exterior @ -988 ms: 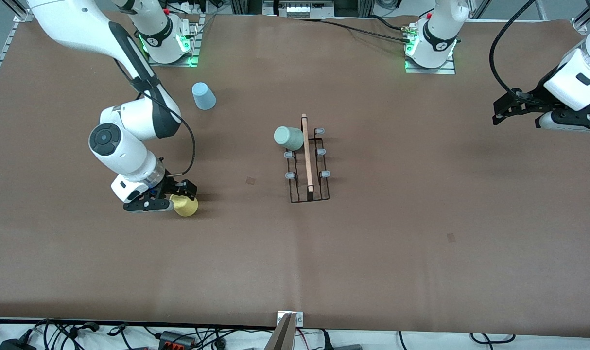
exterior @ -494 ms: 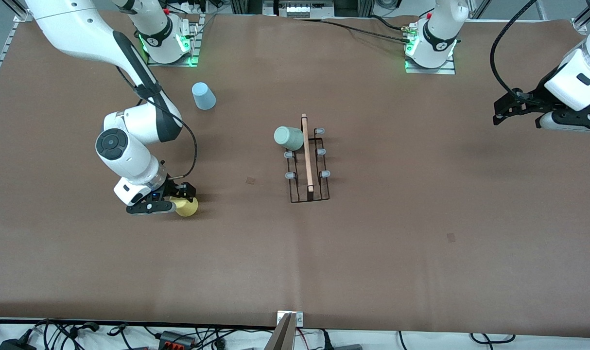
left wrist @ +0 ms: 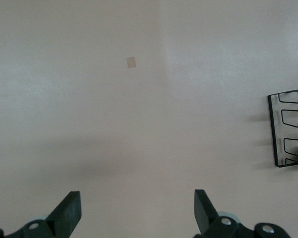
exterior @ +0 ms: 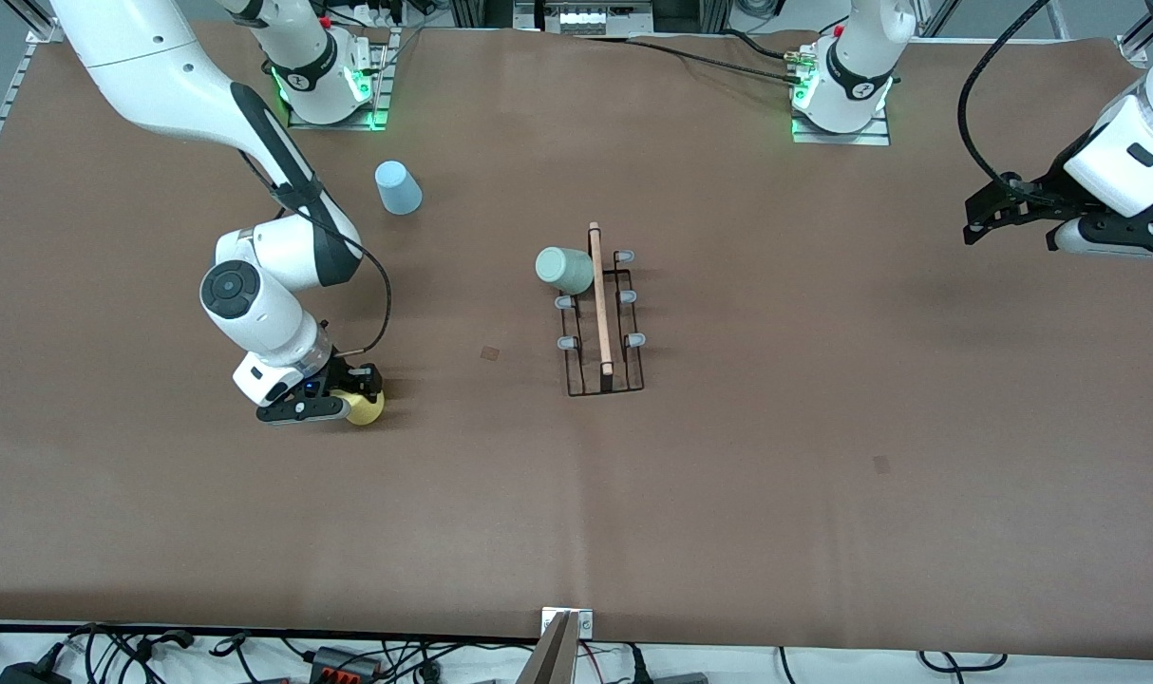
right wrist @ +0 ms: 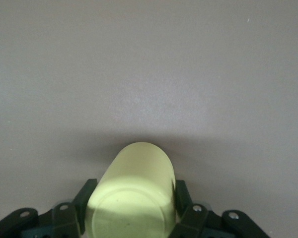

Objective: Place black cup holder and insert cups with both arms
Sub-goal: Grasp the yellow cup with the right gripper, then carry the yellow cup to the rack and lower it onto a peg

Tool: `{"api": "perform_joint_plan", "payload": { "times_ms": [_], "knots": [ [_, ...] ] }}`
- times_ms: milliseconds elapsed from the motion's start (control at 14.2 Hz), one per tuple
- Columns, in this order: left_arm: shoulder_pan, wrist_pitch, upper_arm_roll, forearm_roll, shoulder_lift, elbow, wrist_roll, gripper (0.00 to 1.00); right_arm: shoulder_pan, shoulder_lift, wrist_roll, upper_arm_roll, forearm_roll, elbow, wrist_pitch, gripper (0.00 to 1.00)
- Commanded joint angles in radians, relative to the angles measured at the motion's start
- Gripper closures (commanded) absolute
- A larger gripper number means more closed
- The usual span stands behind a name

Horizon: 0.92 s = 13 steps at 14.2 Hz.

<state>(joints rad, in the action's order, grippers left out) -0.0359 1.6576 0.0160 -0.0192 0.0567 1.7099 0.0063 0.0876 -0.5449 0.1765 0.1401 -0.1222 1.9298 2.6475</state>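
The black cup holder point(exterior: 603, 323) stands at mid table, its wooden rod handle on top. Part of it shows in the left wrist view point(left wrist: 290, 129). A pale grey-green cup point(exterior: 564, 269) sits on the prong farthest from the front camera, on the side toward the right arm's end. The right gripper point(exterior: 337, 404) is low at the table and shut on the yellow cup point(exterior: 368, 409), which stands upside down between the fingers point(right wrist: 134, 198). A light blue cup point(exterior: 398, 187) stands upside down near the right arm's base. The left gripper point(exterior: 1011, 236) waits open and empty at its end of the table point(left wrist: 138, 208).
Two small tape marks lie on the brown table: one point(exterior: 490, 352) between the yellow cup and the holder, one point(exterior: 881, 464) nearer the front camera toward the left arm's end. Cables lie along the table's front edge.
The right arm has come down, and its gripper has closed on the yellow cup, which now shows less. The left arm has not moved.
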Motion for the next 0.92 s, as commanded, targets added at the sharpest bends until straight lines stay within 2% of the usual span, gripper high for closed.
{"api": "perform_joint_plan", "payload": {
  "times_ms": [0, 212, 353, 423, 564, 776, 846],
  "knots": [
    [0.002, -0.012, 0.002, 0.021, -0.009, -0.023, 0.003, 0.00, 0.004, 0.123, -0.008, -0.004, -0.011, 0.023, -0.140, 0.91],
    [0.002, -0.012, 0.002, 0.021, -0.009, -0.023, 0.003, 0.00, 0.066, 0.218, 0.097, 0.004, 0.007, -0.033, -0.308, 0.98],
    [0.002, -0.010, 0.002, 0.021, -0.011, -0.023, 0.003, 0.00, 0.118, 0.220, 0.296, 0.041, 0.009, -0.127, -0.417, 0.99],
    [0.002, -0.012, 0.002, 0.021, -0.009, -0.023, 0.003, 0.00, 0.150, 0.217, 0.417, 0.065, 0.009, -0.156, -0.428, 0.99],
    [0.002, -0.012, 0.002, 0.021, -0.009, -0.023, 0.003, 0.00, 0.246, 0.183, 0.672, 0.069, 0.006, -0.207, -0.422, 0.98],
    [0.002, -0.012, 0.002, 0.021, -0.009, -0.023, 0.003, 0.00, 0.377, 0.087, 0.950, 0.069, 0.007, -0.377, -0.443, 0.98],
    [0.002, -0.012, 0.002, 0.021, -0.009, -0.023, 0.003, 0.00, 0.397, 0.062, 1.021, 0.070, 0.001, -0.400, -0.442, 0.98]
  ]
}}
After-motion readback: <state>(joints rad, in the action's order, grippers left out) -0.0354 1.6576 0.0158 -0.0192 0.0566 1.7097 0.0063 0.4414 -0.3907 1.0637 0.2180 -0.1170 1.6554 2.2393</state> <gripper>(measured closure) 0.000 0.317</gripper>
